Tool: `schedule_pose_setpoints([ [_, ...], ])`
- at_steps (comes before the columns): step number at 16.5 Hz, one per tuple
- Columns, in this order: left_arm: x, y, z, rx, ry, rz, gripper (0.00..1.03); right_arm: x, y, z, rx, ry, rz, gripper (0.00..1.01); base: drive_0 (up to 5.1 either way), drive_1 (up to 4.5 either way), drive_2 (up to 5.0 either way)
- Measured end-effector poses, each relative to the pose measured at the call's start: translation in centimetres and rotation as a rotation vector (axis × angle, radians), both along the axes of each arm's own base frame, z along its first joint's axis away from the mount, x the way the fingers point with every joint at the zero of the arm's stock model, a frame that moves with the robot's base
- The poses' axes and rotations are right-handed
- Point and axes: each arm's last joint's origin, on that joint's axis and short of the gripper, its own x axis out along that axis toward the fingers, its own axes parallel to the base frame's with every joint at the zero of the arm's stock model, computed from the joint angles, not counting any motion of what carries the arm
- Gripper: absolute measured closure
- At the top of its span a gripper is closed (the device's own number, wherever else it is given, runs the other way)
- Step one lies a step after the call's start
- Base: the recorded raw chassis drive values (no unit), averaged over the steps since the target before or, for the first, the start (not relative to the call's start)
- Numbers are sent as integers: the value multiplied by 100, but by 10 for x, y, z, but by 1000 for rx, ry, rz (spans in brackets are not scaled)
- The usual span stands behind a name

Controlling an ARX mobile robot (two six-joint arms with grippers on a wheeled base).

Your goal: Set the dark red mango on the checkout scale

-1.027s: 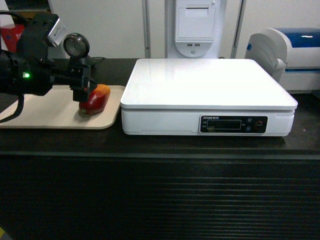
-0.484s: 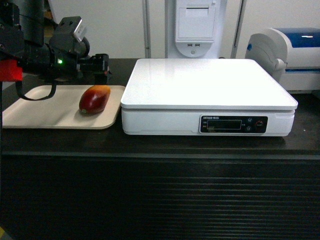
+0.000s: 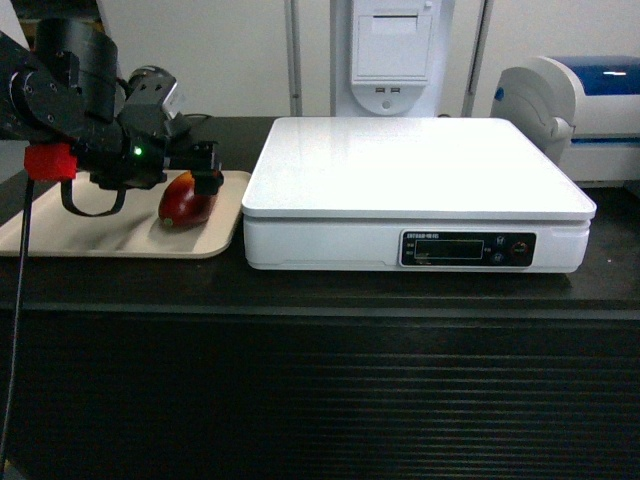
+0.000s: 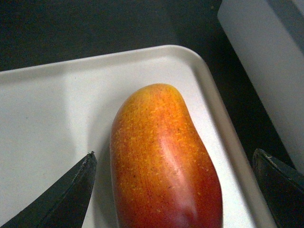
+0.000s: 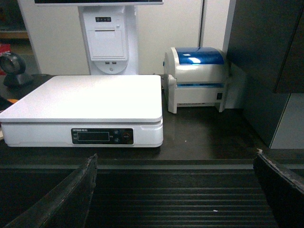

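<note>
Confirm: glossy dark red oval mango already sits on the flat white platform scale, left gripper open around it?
Not quite. The glossy dark red oval mango lies on the beige tray, not the flat white platform scale, per the left wrist view. The left gripper is open around it.

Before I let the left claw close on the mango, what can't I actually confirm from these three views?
- Head view: the left claw covers the dark red mango's far end.
- Left wrist view: the mango's red end is cut off by the bottom edge.
- Scale display: too small to read.
- Right claw: absent from head view.
</note>
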Motion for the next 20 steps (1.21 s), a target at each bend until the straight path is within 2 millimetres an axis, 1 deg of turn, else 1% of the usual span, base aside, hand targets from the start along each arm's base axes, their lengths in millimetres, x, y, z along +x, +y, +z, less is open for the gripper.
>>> schedule_pose_setpoints([
  [3, 1, -2, -14, 29, 48, -20, 5, 0, 0, 0, 0, 0, 0, 3, 0, 0, 0],
  [5, 5, -3, -25, 59, 57, -29, 5, 0, 0, 0, 0, 0, 0, 3, 0, 0, 0],
  [6, 6, -2, -25, 68, 54, -24, 10, 0, 0, 0, 0, 0, 0, 3, 0, 0, 0],
  [8, 7, -1, -24, 75, 29, -20, 30, 0, 0, 0, 0, 0, 0, 3, 0, 0, 0],
  [9, 7, 1, -24, 76, 26, -17, 38, 0, 0, 0, 0, 0, 0, 3, 0, 0, 0],
  [10, 5, 3, -23, 76, 22, -13, 41, 0, 0, 0, 0, 0, 0, 3, 0, 0, 0],
  [12, -6, 5, -15, 87, 1, -1, 42, 0, 0, 0, 0, 0, 0, 3, 0, 0, 0],
  [14, -20, 4, 14, 84, -74, 2, 42, 0, 0, 0, 0, 0, 0, 3, 0, 0, 0],
  [16, -42, -4, 61, 76, -205, -4, 42, 0, 0, 0, 0, 0, 0, 3, 0, 0, 0],
  [17, -56, -16, 90, 62, -278, -16, 42, 0, 0, 0, 0, 0, 0, 3, 0, 0, 0],
  [18, -71, -34, 113, 39, -341, -49, 42, 0, 0, 0, 0, 0, 0, 3, 0, 0, 0],
  [19, -84, -55, 128, 16, -374, -88, 42, 0, 0, 0, 0, 0, 0, 3, 0, 0, 0],
  [20, -94, -77, 135, -9, -389, -132, 42, 0, 0, 0, 0, 0, 0, 3, 0, 0, 0],
])
